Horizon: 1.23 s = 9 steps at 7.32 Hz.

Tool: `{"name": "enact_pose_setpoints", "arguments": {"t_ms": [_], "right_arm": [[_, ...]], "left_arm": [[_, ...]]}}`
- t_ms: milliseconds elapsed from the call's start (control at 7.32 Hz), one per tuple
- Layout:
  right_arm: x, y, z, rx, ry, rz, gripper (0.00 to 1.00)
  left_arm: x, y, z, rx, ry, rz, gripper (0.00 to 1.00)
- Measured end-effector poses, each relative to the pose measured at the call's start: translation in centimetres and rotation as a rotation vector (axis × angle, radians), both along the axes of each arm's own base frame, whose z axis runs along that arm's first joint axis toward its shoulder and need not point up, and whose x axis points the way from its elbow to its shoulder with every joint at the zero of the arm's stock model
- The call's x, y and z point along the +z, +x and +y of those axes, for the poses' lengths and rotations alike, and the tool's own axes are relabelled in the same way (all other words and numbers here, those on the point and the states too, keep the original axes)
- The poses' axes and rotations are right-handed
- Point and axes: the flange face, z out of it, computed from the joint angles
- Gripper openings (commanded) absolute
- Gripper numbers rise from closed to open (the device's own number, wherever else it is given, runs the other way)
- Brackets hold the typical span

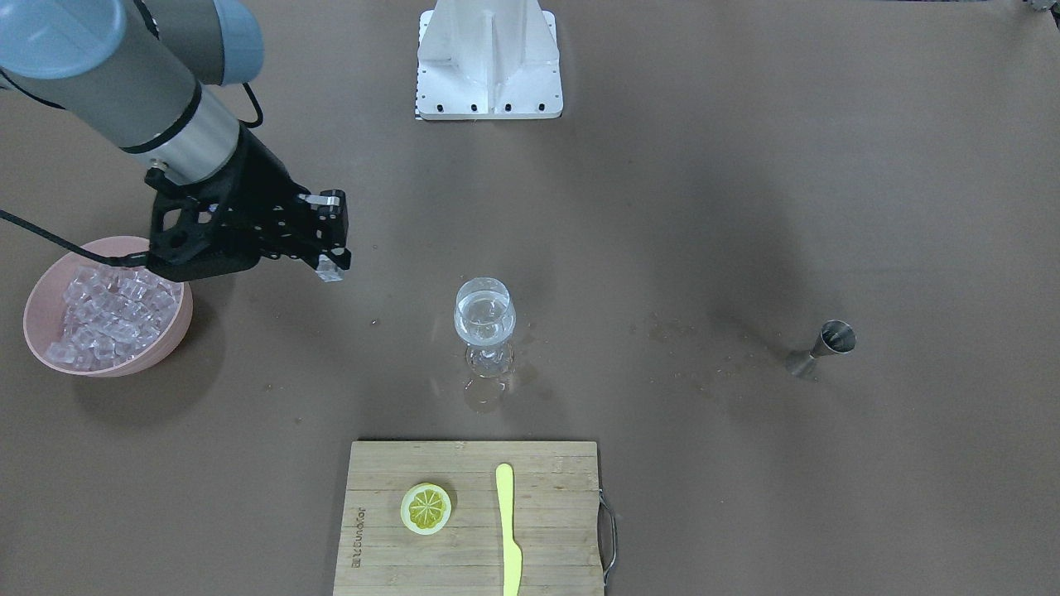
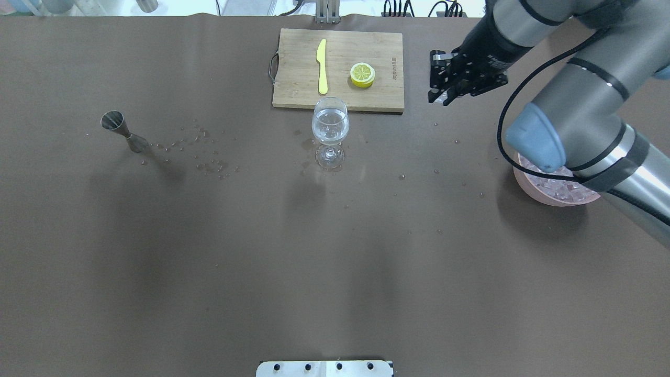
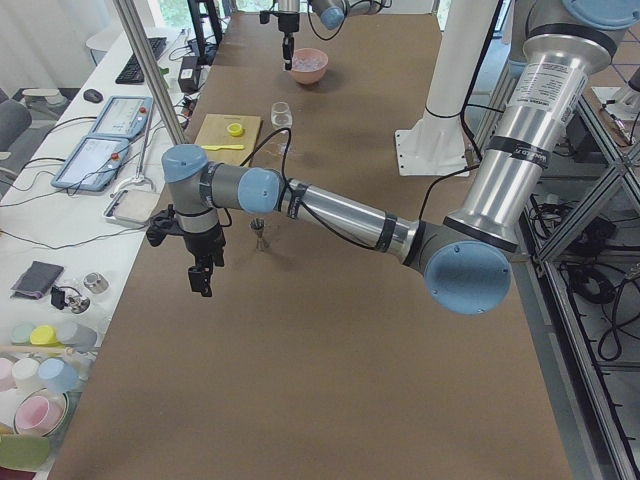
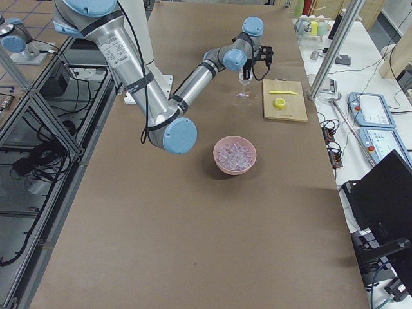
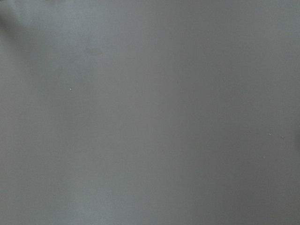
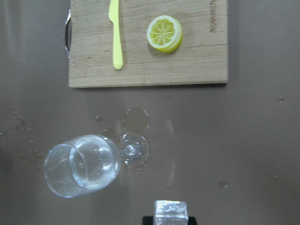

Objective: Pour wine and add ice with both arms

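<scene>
One brown table point(image 2: 335, 272), scattered droplets point(image 2: 209, 166), ice point(image 1: 108, 319), cluttered desk point(image 3: 50, 225)

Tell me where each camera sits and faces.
Front: across the table, facing the base; right arm and claw.
Overhead: behind the robot, forward over the glass; right arm.
Left: table's left end; left arm near.
Right: table's right end; right arm near, bowl.
Left wrist: bare table; no body.
Right wrist: down on glass; claw holding cube.
Front and overhead share the board.

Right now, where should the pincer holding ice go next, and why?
Probably sideways until it is over the wine glass: the right pincer grips an ice cube but hangs off to the side of the glass, so releasing here would miss.
</scene>
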Motion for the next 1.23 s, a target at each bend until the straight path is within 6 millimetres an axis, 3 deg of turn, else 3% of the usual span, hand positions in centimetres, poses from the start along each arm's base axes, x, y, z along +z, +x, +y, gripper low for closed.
{"name": "enact_pose_setpoints", "arguments": {"t_ms": [410,820,957,1094,1230], "right_arm": [[-4.8,-7.2,-0.5,-0.016,0.041,-0.041,0.0],[-7.0,-10.4,-0.6,-0.014,0.057,-0.031,0.0],[-7.3,-10.8,-0.8,-0.01,0.059,-0.027,0.43],[-7.4,-11.0,-0.9,-0.007,0.058,-0.024,0.99],[-7.4,-11.1,-1.0,-0.006,0.058,-0.023,1.0]], "left_arm": [[0.7,-0.1,-0.1,-0.001,-0.008,-0.001,0.98],[0.9,-0.2,-0.1,-0.003,-0.01,-0.001,0.98],[0.9,-0.2,-0.1,-0.003,-0.01,-0.001,0.98],[0.9,-0.2,-0.1,-0.003,-0.01,-0.001,0.98],[1.0,-0.2,-0.1,-0.003,-0.011,-0.001,0.98]]}}
